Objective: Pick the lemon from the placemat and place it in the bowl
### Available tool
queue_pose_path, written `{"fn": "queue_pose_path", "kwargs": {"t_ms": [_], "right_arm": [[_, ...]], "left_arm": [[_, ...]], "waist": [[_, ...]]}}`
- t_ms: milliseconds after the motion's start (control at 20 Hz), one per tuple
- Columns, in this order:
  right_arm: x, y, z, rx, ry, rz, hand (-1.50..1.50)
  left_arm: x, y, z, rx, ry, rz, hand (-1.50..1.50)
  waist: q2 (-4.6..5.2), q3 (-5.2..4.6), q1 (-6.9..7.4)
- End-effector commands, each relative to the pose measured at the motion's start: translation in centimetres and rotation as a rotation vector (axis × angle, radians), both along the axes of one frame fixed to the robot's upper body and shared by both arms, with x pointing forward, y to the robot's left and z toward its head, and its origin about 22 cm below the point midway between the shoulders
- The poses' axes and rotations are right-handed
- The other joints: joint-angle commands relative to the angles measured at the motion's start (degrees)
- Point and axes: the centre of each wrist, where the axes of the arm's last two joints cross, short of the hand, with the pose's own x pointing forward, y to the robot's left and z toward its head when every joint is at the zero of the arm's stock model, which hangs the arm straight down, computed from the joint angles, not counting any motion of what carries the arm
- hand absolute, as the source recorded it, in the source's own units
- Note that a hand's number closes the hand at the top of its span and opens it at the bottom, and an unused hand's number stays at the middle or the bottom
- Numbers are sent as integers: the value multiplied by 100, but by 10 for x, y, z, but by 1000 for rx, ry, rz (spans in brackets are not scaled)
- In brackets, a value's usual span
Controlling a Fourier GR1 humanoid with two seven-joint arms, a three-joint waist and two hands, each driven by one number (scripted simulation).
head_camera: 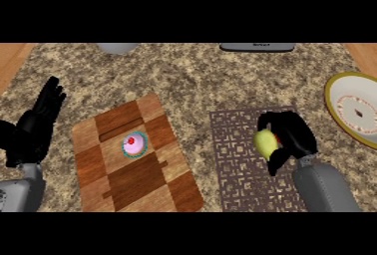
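Note:
A yellow-green lemon [264, 141] sits over the brown patterned placemat [239, 159] at the centre right, and my right hand [291, 137] is curled round it from the right. Whether the lemon is lifted off the mat or resting on it I cannot tell. The bowl [346, 117], cream with a yellow rim and a patterned inside, stands at the right edge, up and to the right of that hand. My left hand [37, 127] rests open at the left edge, fingers pointing up.
A wooden checkered cutting board [110, 159] lies left of the placemat with a pink cupcake [133, 144] on it. At the far edge of the counter are a grey round object [116, 47] and a dark flat object [257, 47].

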Motion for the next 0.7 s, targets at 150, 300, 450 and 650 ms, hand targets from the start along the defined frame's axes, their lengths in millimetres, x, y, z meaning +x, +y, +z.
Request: {"fn": "queue_pose_path", "kwargs": {"t_ms": [150,300,450,650], "right_arm": [[26,-47,1,59,306,-704,150],[67,-33,41,77,288,-869,150],[95,-12,71,29,194,-982,150],[111,1,118,-75,9,-1057,150]], "left_arm": [[-1,-6,0,-3,-8,-18,0],[4,-25,3,-3,-29,-53,0],[4,-12,3,-2,-16,-43,0],[-2,-16,-5,-3,9,-13,0]], "waist": [[174,75,173],[152,94,315],[125,97,275],[62,93,137]]}}
